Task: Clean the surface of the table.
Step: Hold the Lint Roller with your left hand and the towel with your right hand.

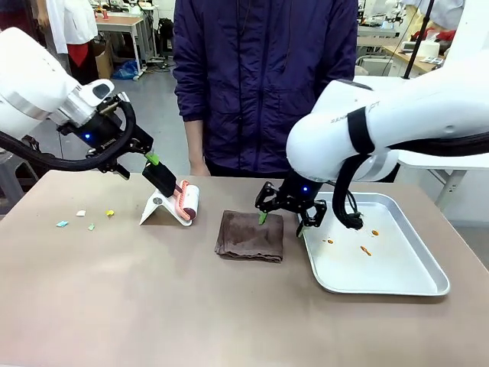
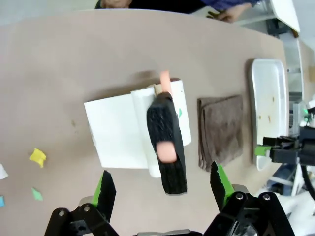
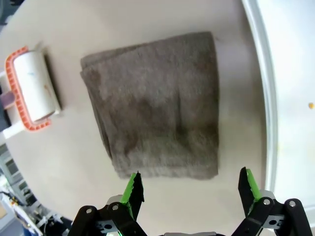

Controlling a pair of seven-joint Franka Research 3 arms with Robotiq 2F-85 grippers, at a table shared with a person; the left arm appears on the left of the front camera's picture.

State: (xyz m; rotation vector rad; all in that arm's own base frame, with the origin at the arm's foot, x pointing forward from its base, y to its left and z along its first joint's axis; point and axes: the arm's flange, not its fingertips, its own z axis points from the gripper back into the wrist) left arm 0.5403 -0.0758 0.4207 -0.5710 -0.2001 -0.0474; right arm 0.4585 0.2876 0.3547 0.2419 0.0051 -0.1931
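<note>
brown towel (image 1: 250, 236) on table (image 1: 114, 306), seemingly off tray (image 1: 397, 266) rim

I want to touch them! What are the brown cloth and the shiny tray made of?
The folded brown cloth looks like soft terry fabric: fuzzy, matte, with layered edges. The tray looks like metal, maybe steel or aluminium: smooth, silvery, with a bright raised rim. The table under them has a smooth matte taupe top, perhaps laminate.
</note>
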